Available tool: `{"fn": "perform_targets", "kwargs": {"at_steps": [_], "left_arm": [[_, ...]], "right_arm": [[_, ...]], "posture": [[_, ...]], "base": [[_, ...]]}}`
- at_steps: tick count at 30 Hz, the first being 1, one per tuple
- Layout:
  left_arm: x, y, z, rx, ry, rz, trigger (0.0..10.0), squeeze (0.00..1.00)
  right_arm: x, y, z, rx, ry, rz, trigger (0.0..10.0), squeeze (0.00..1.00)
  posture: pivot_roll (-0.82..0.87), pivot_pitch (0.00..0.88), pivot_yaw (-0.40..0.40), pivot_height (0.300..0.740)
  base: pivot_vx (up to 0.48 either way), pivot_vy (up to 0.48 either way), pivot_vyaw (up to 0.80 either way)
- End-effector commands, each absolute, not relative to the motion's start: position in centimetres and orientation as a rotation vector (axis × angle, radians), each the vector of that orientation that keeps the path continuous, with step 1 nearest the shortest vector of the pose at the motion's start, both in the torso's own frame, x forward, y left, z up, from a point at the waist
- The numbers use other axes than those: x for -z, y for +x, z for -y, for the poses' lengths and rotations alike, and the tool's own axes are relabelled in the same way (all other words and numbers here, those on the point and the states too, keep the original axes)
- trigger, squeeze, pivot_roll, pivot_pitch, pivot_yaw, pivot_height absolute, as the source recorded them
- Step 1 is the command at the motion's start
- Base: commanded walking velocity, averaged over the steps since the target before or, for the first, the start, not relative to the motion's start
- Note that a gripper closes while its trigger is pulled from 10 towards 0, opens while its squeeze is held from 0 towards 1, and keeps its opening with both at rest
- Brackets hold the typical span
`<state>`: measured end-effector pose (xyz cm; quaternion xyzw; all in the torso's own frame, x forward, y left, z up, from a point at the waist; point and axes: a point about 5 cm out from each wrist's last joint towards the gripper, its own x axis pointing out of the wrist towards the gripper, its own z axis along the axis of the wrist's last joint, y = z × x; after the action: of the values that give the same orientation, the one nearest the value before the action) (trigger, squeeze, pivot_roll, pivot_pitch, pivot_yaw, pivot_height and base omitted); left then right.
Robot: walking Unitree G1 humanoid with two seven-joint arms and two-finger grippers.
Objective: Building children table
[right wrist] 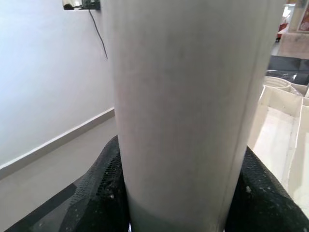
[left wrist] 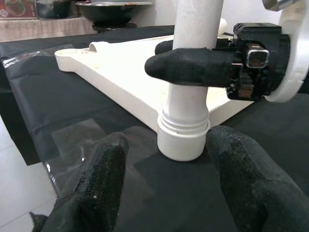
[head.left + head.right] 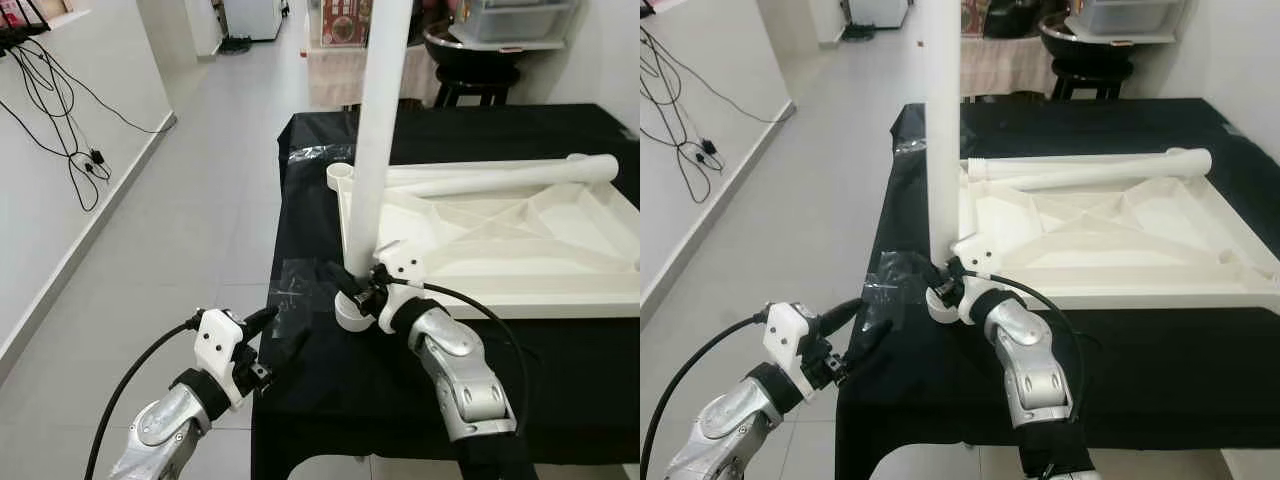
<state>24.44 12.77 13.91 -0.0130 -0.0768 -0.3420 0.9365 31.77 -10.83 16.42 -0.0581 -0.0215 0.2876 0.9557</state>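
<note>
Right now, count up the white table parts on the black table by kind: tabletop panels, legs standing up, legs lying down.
Tabletop panel: 1, upside down
Standing leg: 1, upright at the near corner socket, right gripper shut on it
Lying leg: 1, resting across the panel
Total: 3 parts
Left gripper hovers open beside them.

right pincer grips an upright white leg at the upturned tabletop's corner.
left pincer hovers open by the black table.
</note>
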Motion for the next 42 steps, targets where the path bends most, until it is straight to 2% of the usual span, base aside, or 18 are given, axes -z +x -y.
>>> {"fn": "perform_targets", "kwargs": {"at_steps": [1,4,5,8,11,14,15,17,18,26,27,29,30,39,42], "left_arm": [[-13.6,24.5,-13.0,0.675,-0.024,0.146,10.0,0.0],[-13.6,24.5,-12.9,0.674,-0.023,0.147,10.0,0.0],[-13.6,24.5,-12.9,0.679,-0.024,0.146,10.0,0.0],[-13.6,24.4,-12.8,0.684,-0.025,0.145,10.0,0.0],[-13.6,24.3,-12.7,0.693,-0.03,0.145,10.0,0.0],[-13.6,24.2,-12.6,0.689,-0.03,0.146,10.0,0.0],[-13.5,24.1,-12.6,0.687,-0.03,0.146,10.0,0.0],[-13.5,24.1,-12.6,0.686,-0.029,0.146,10.0,0.0],[-13.5,24.1,-12.6,0.685,-0.029,0.146,10.0,0.0],[-13.5,23.8,-12.5,0.684,-0.029,0.145,10.0,0.0],[-13.5,23.8,-12.5,0.683,-0.029,0.144,10.0,0.0],[-13.5,23.7,-12.5,0.683,-0.029,0.144,10.0,0.0],[-13.5,23.7,-12.5,0.683,-0.03,0.142,10.0,0.0],[-13.5,23.7,-12.5,0.687,-0.034,0.139,10.0,0.0],[-13.5,23.8,-12.6,0.689,-0.035,0.138,10.0,0.0]], "right_arm": [[-14.3,31.4,11.2,-0.575,-0.064,-0.093,10.0,0.0],[-14.6,31.4,11.3,-0.562,-0.029,-0.096,10.0,0.0],[-15.5,31.6,11.4,-0.649,-0.031,-0.068,10.0,1.0],[-16.4,31.7,11.4,-0.758,-0.039,-0.038,10.0,1.0],[-19.0,33.1,12.4,-1.044,-0.143,0.009,10.0,1.0],[-20.5,34.5,13.4,-1.145,-0.196,-0.005,10.0,1.0],[-21.0,35.1,13.6,-1.148,-0.209,-0.012,10.0,0.79],[-21.3,35.5,13.7,-1.148,-0.215,-0.019,10.0,0.79],[-21.7,35.8,13.7,-1.156,-0.213,-0.023,10.0,0.0],[-21.9,37.4,13.8,-1.147,-0.216,-0.08,10.0,0.0],[-21.8,37.4,13.9,-1.179,-0.193,-0.084,7.6,0.0],[-21.7,37.5,13.9,-1.203,-0.177,-0.085,7.6,0.0],[-21.4,37.2,14.1,-1.228,-0.161,-0.088,0.0,0.0],[-20.5,36.6,15.3,-1.216,-0.148,-0.084,0.0,0.0],[-19.2,35.5,17.4,-1.047,-0.155,-0.06,0.0,0.0]], "posture": [[-0.1,0.126,0.04,0.74],[-0.1,0.126,0.04,0.74],[-0.1,0.125,0.041,0.74],[-0.1,0.125,0.041,0.74],[-0.09,0.125,0.033,0.74],[-0.08,0.125,0.03,0.74],[-0.07,0.126,0.029,0.74],[-0.07,0.126,0.029,0.74],[-0.07,0.126,0.027,0.74],[-0.06,0.127,0.023,0.74],[-0.06,0.13,0.023,0.74],[-0.06,0.13,0.023,0.74],[-0.06,0.132,0.029,0.74],[-0.07,0.136,0.035,0.74],[-0.08,0.142,0.042,0.74]], "base": [[0.0,0.0,0.0],[0.0,0.0,0.0],[0.0,0.0,0.0],[0.0,0.0,0.0],[0.0,0.0,0.0],[0.0,0.0,0.0],[0.0,0.0,0.0],[0.0,0.0,0.0],[0.0,0.0,0.0],[0.0,0.0,0.0],[0.0,0.0,0.0],[0.0,0.0,0.0],[0.0,0.0,0.0],[0.0,0.0,0.0],[0.0,0.0,0.0]]}}
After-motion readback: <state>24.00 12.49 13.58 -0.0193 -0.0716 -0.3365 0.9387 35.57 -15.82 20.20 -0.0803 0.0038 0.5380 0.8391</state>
